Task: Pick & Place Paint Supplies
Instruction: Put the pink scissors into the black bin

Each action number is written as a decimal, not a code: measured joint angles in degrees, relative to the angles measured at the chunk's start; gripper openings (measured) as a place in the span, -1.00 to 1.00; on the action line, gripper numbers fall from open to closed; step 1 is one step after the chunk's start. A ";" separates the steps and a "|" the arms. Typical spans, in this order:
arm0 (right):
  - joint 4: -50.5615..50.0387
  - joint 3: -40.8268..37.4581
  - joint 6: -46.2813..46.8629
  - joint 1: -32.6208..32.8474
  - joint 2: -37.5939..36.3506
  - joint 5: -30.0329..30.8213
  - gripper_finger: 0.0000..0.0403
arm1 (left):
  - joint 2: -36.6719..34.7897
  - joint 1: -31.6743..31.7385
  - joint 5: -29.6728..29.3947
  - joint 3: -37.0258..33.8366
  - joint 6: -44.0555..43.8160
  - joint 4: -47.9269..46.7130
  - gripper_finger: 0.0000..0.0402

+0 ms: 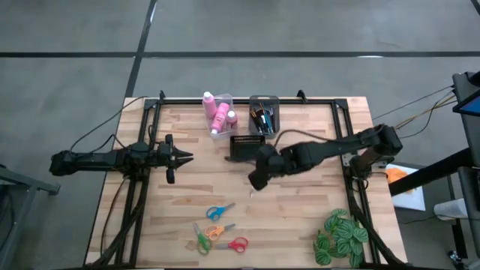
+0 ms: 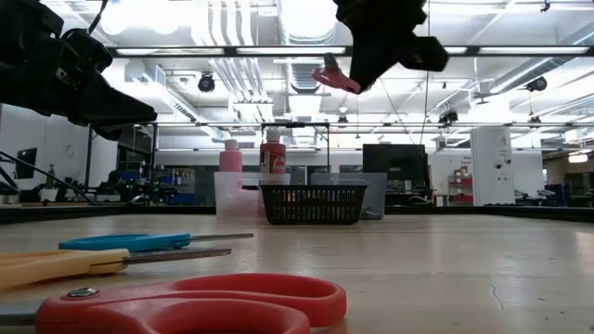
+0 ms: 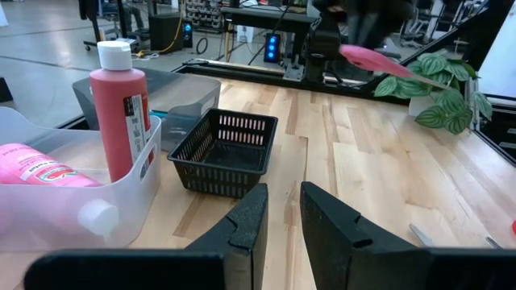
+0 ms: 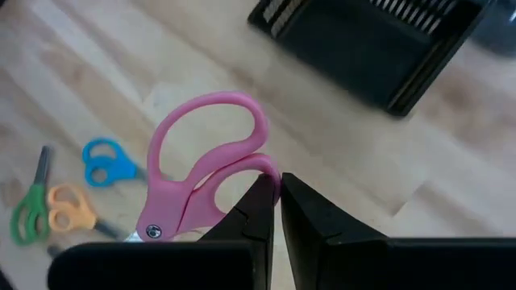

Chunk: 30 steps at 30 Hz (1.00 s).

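Right gripper [image 4: 276,187] pinching pink scissors [image 4: 201,165] in front of black basket [image 4: 379,48] (left gripper [image 3: 282,211] slightly parted, empty).

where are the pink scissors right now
The pink scissors are off the table, pinched by one handle loop in the right pincer. In the high view that pincer hangs over mid-table, just in front of the black mesh basket.

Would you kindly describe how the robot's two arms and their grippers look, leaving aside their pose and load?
Both arms are dark, nearly black, built of slim jointed segments with bulkier housings at the joints. The left gripper and right gripper each end in two flat, angular black fingers with stepped inner edges. Thin dark cables trail from both arm bases. No markings are visible.
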 joint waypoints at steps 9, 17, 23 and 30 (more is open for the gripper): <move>0.53 -0.04 -3.24 -7.84 -0.23 0.04 -0.92 | 0.00 0.01 0.00 0.00 0.00 0.00 -0.61; 3.55 -0.20 7.01 -13.93 2.64 -0.01 -0.92 | -0.01 0.00 0.00 0.01 -0.01 0.00 -0.61; 4.69 -0.24 13.91 -16.93 6.93 0.48 -0.92 | 0.68 0.00 0.00 -0.02 -0.02 0.11 -0.61; 7.06 -0.22 20.97 -18.56 11.91 2.80 -0.92 | 1.44 0.02 -1.55 -0.02 -0.01 0.20 -0.61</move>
